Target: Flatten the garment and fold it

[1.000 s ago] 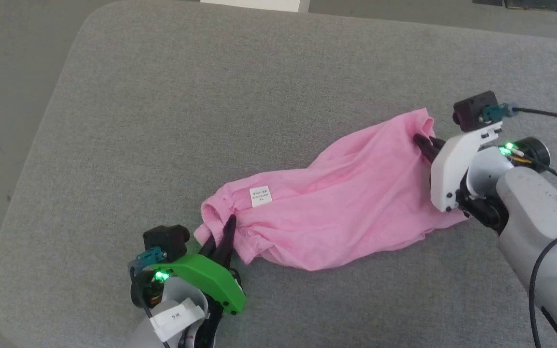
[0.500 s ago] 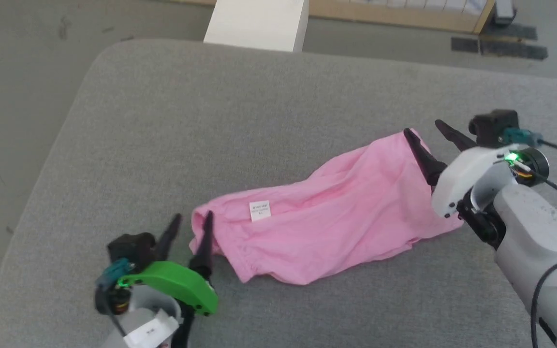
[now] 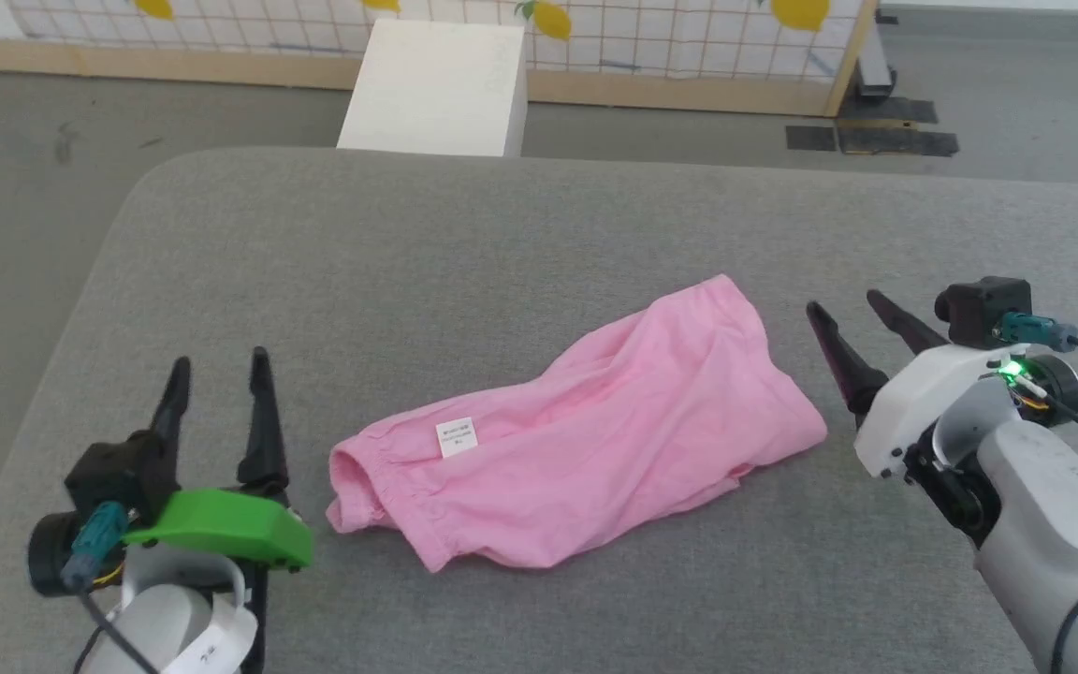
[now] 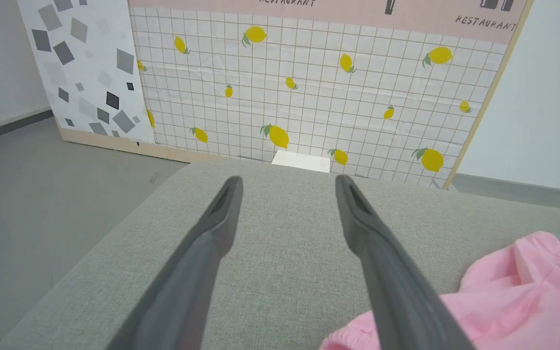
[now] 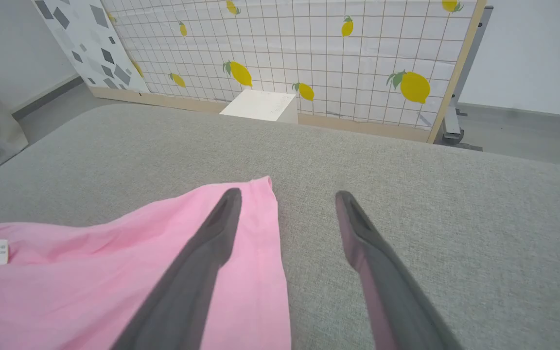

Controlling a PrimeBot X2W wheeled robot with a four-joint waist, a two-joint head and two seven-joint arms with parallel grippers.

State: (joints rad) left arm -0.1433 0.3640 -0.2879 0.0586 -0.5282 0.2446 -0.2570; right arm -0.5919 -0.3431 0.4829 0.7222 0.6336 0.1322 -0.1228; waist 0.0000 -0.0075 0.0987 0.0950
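Left pincer [image 3: 221,358] is open wide at the near left, its two dark fingers pointing to the far side with only the grey padded surface [image 3: 408,243] between them. It holds nothing. The gathered waistband [image 3: 352,473] of the garment [image 3: 595,421] lies just to the right of it, and a strip of grey separates them, so they do not touch.

Right pincer [image 3: 840,301] is also open, just as wide, and also empty. It stands at the right, near the hem end of the garment. In the right wrist view one finger crosses in front of the pink edge, but from the head view a gap of grey shows between the fingers and the cloth.

The garment lies alone in the near middle of the surface, stretched from the near left to the far right. It is wrinkled and not folded. The small white label [image 3: 457,437] faces up near the waistband end.

Beyond the far edge stands a white box [image 3: 436,89], and behind it a tiled panel with yellow lemons [image 4: 309,87].
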